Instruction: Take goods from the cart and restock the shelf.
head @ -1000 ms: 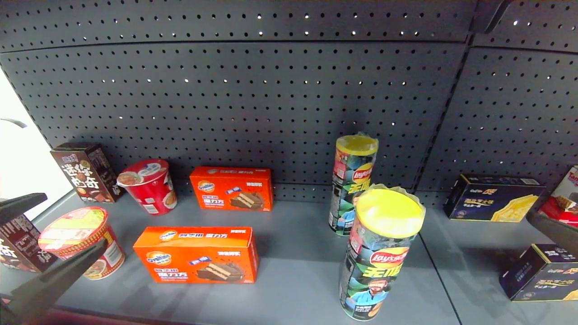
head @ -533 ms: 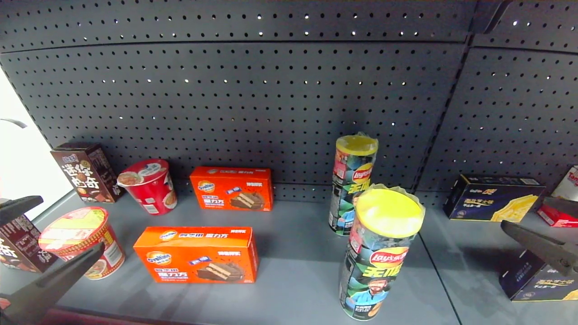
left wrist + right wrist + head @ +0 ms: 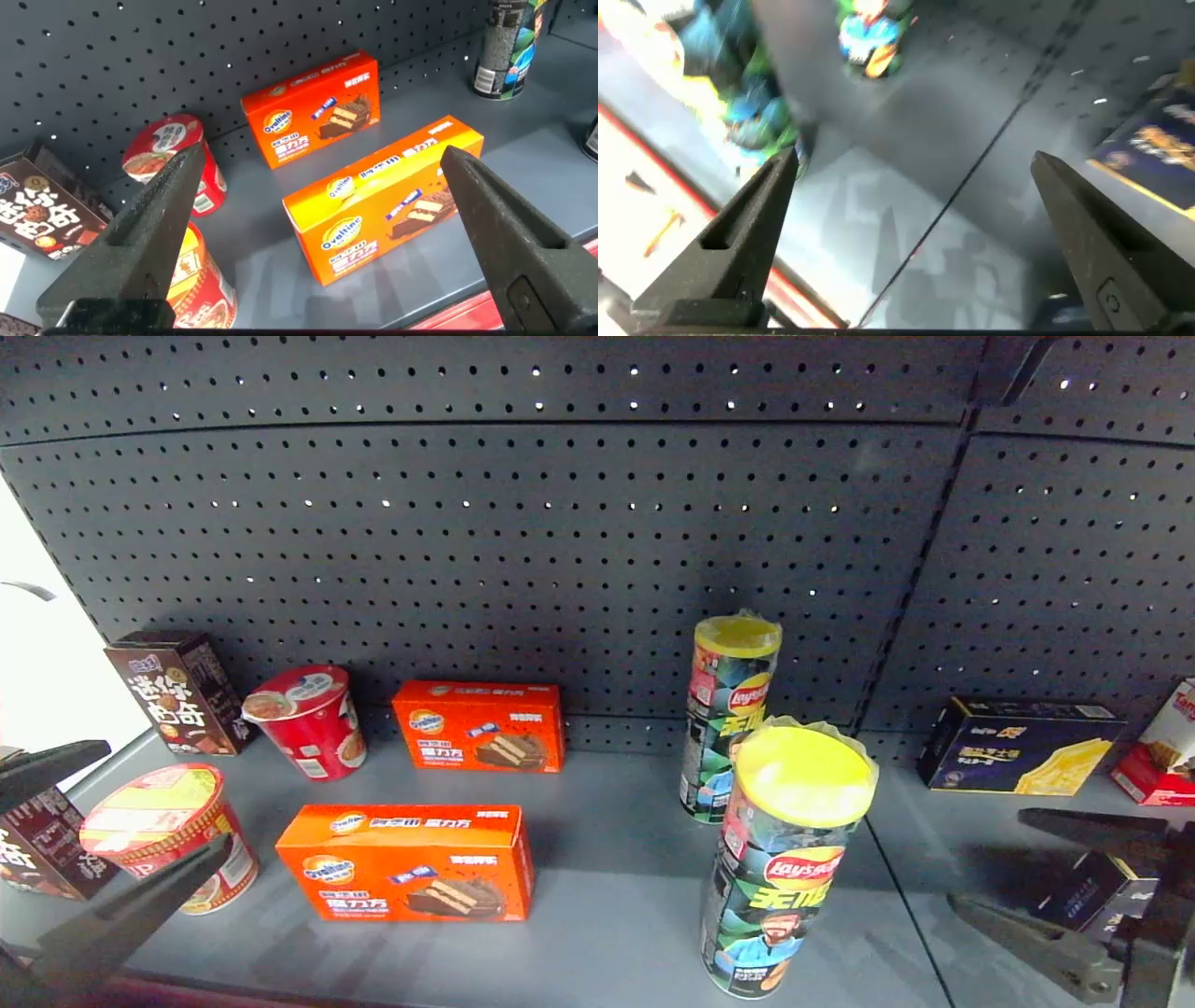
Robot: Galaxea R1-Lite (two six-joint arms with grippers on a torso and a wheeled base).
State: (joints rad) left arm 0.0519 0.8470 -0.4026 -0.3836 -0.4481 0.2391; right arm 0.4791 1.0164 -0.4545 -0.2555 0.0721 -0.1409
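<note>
Shelf (image 3: 616, 887) stocked: two chip cans upright at the middle, front can (image 3: 789, 868) just ahead of rear can (image 3: 733, 719). Orange boxes to their left, near box (image 3: 411, 863) before far box (image 3: 481, 726). Red cup (image 3: 308, 719) and yellow cup (image 3: 154, 803) farther left, brown box (image 3: 177, 691) at the end. Left tool (image 3: 168, 793) released, empty, jaws wide, low by yellow cup. Right tool (image 3: 988, 859) released, empty, jaws wide, at right front near a dark box (image 3: 1092, 887).
</note>
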